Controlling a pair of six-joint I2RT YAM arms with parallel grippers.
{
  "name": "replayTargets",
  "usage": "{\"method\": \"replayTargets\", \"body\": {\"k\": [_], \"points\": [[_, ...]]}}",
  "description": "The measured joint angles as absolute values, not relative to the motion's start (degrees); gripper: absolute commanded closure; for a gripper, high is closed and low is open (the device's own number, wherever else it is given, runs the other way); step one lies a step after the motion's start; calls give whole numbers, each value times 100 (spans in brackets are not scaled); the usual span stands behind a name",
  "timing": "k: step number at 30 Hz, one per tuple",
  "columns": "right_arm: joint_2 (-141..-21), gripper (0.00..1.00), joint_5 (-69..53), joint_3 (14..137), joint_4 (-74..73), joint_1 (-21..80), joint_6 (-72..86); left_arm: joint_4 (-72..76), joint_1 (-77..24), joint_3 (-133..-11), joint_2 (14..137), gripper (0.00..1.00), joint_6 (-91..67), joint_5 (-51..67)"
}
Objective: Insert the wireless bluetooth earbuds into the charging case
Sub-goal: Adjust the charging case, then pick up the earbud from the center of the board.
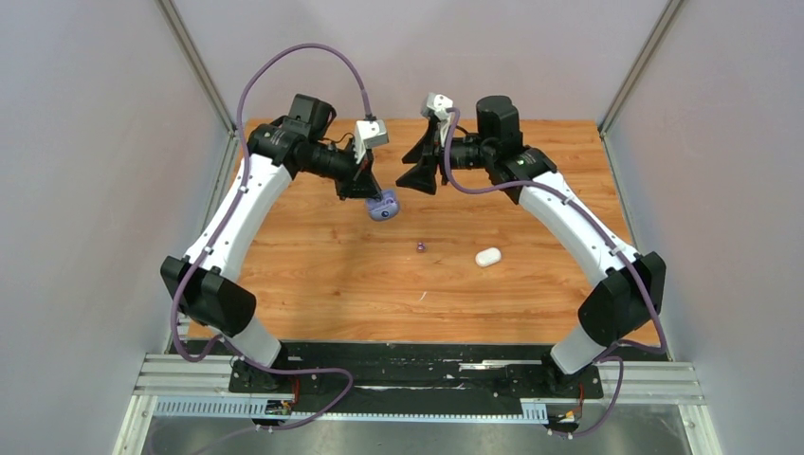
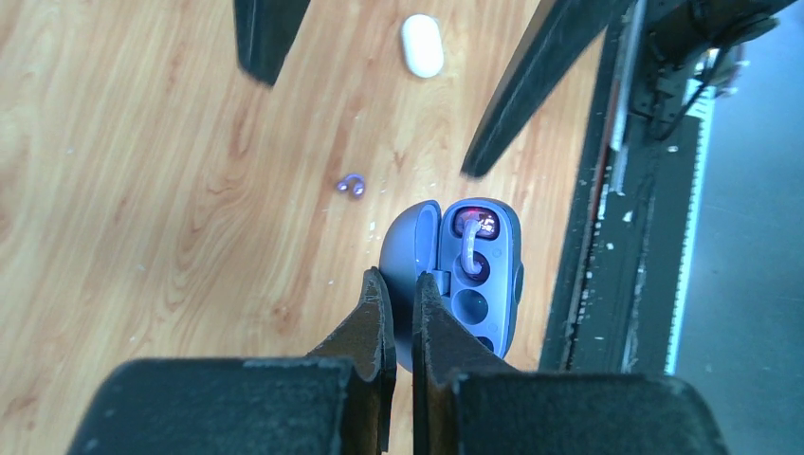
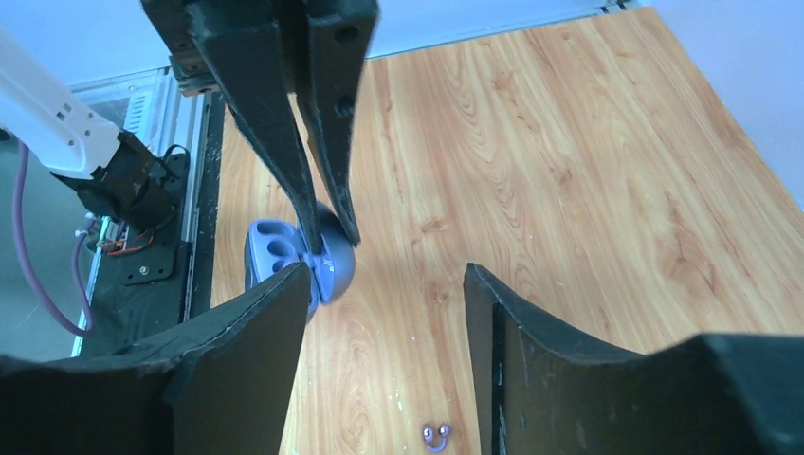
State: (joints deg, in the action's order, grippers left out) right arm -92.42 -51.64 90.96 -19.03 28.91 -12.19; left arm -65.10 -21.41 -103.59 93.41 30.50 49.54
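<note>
My left gripper [image 1: 368, 192] is shut on the lid of an open blue-purple charging case [image 1: 383, 208], holding it above the table. In the left wrist view its jaws [image 2: 400, 281] pinch the lid near the hinge of the charging case [image 2: 484, 275]. A pale looped earbud [image 2: 471, 250] sits in an upper socket, and a lower socket shows empty. A small dark purple earbud [image 1: 420, 246] lies loose on the wood, also visible as the earbud [image 2: 351, 186] and the earbud [image 3: 435, 435]. My right gripper [image 1: 424, 176] hangs open just right of the case [image 3: 270, 248], its jaws [image 3: 387, 277] holding nothing.
A closed white oval case [image 1: 487, 257] lies on the wooden table [image 1: 531, 294] to the right of the loose earbud; it shows as the white case [image 2: 422, 45] in the left wrist view. Grey walls enclose the table; a black rail [image 1: 417, 355] runs along the near edge.
</note>
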Motion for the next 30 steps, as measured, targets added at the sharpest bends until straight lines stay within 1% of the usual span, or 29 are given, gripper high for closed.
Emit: {"method": "replayTargets", "body": {"k": [2,6,11,16,19,22,30], "points": [[-9155,39,-5105,8925,-1730,2818,-1057,-6298,-2141,-10165,9194,100,3028,4733],[-8783,40,-4917,8117,-1444,2670,-803,-5631,-2169,-9564,8672,100,3081,4123],[-8447,46,-4471,6910,-1194,2585,-740,-4768,-2467,-8759,7861,100,3409,3151],[-8340,55,-4112,5920,-1087,2580,-1192,-4058,-2821,-8101,7295,100,3898,2152],[-8388,61,-3970,5806,-1105,2580,-1417,-3861,-2945,-7935,7223,100,4108,1579],[-8512,65,-3905,5806,-1046,2587,-1586,-3723,-2961,-7924,7249,100,4160,1133],[-9244,74,-3782,5817,-1461,2808,-2346,-3695,-2961,-7924,7288,100,3824,672]]}}
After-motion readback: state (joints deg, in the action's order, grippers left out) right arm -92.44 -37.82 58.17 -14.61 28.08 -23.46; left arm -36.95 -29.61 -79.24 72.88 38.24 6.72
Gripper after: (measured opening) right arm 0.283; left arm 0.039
